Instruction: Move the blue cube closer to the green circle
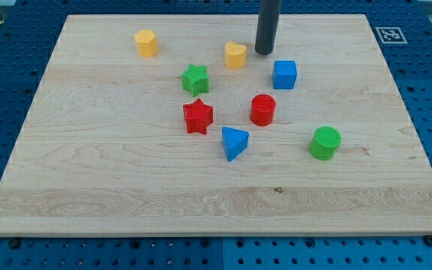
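The blue cube (284,74) sits on the wooden board at upper centre-right. The green circle (325,142), a short green cylinder, stands lower right of it, well apart. My tip (265,52) is the lower end of the dark rod, coming down from the view's top. It rests just up and left of the blue cube, a small gap from it, and right beside the yellow heart (235,55).
A red cylinder (262,109) stands below the blue cube, between it and a blue triangle (234,142). A green star (195,79), a red star (197,115) and a yellow hexagonal block (146,43) lie to the left. The board's right edge (409,112) is well away.
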`<state>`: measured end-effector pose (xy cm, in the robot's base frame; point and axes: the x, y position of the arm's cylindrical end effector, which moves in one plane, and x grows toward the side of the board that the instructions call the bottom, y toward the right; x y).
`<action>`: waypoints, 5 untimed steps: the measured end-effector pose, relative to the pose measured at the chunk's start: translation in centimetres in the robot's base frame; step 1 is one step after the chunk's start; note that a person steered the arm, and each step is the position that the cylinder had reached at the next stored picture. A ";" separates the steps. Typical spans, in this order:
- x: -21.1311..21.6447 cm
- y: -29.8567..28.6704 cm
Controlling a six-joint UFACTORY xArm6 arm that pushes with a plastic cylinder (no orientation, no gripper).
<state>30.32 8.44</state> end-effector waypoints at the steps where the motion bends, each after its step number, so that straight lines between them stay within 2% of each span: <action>1: 0.7 0.0; 3: 5.3 2.5; 5: 6.5 2.3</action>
<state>36.84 10.71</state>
